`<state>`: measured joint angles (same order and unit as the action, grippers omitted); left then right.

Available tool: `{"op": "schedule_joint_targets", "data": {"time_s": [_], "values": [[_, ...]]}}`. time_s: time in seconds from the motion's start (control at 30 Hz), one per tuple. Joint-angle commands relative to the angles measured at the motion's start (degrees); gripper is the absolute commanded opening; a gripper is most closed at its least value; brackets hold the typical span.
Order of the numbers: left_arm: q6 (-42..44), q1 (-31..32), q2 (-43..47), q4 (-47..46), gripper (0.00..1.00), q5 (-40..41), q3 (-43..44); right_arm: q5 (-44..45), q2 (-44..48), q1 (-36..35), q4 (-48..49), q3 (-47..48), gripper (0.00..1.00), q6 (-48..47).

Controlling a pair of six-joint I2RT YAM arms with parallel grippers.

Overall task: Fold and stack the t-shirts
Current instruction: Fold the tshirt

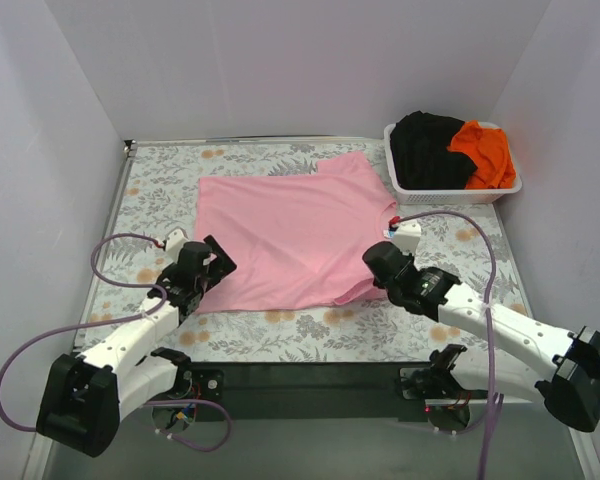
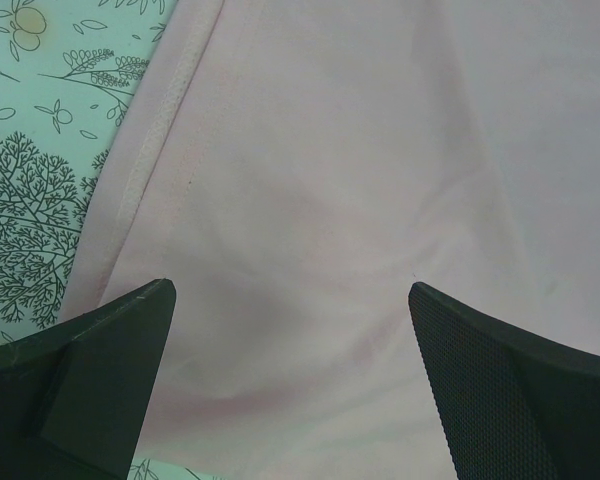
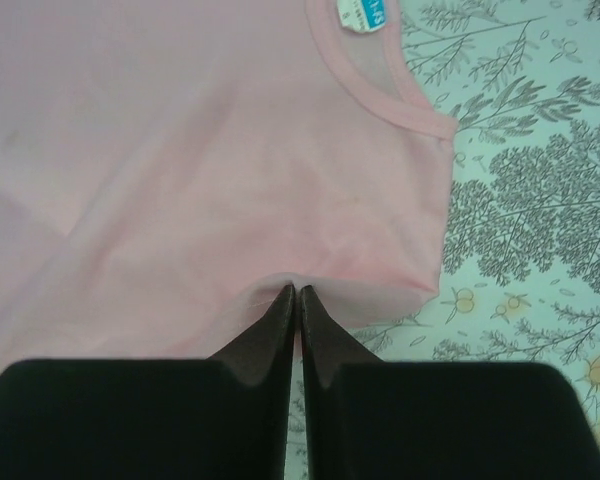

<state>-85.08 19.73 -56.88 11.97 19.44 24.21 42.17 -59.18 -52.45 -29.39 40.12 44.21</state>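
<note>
While right fingers (image 3: 272, 335) pinch the pink t-shirt (image 1: 290, 235) at its near edge, left fingers (image 2: 90, 370) hang open above it: one-sided pull could skew fold; thin pinch may slip.

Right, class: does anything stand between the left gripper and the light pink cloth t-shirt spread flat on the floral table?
Nothing visible does. The left gripper is open directly over the light pink cloth t-shirt, near its hem; only pink cloth shows between its jaws. The right gripper is shut on the shirt's edge.
</note>
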Motion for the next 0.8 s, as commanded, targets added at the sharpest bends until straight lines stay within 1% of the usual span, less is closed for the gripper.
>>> {"op": "schedule_joint_targets", "data": {"time_s": [0.0, 0.1, 0.2, 0.3, 0.4, 0.53, 0.63, 0.7, 0.77], "values": [[-0.4, 0.5, -0.9, -0.4, 0.97, 2.6, -0.1, -2.8, -0.2, 7.5, 9.5, 2.3, 0.01, -8.9], [-1.1, 0.4, -1.5, -0.3, 0.97, 3.4, 0.1, -6.5, -1.5, 13.0, 12.8, 4.0, 0.01, -12.5], [-3.2, 0.5, -1.7, 1.7, 0.97, 5.9, 0.4, -9.9, -4.4, 17.0, 15.2, 5.9, 0.01, -14.4], [-5.9, 0.4, -1.0, 3.8, 0.96, 7.8, 0.0, -12.7, -7.2, 19.3, 17.5, 7.1, 0.01, -15.8], [-7.5, 0.5, -0.2, 5.7, 0.96, 8.5, -0.5, -16.5, -9.7, 23.1, 19.9, 8.3, 0.01, -16.9], [-9.5, 0.8, 0.0, 9.9, 0.95, 9.1, 0.1, -19.5, -12.7, 26.0, 22.3, 10.2, 0.01, -18.3], [-10.9, 0.9, 0.8, 13.2, 0.91, 9.3, 0.2, -21.3, -15.3, 27.5, 23.6, 11.6, 0.01, -19.4], [-11.5, 1.2, 2.4, 14.5, 0.88, 8.3, 0.5, -23.1, -17.4, 28.5, 24.5, 12.8, 0.01, -19.9], [-12.3, 1.5, 4.1, 16.8, 0.88, 8.1, 0.8, -25.4, -18.5, 29.2, 25.3, 13.5, 0.01, -20.0]]}}
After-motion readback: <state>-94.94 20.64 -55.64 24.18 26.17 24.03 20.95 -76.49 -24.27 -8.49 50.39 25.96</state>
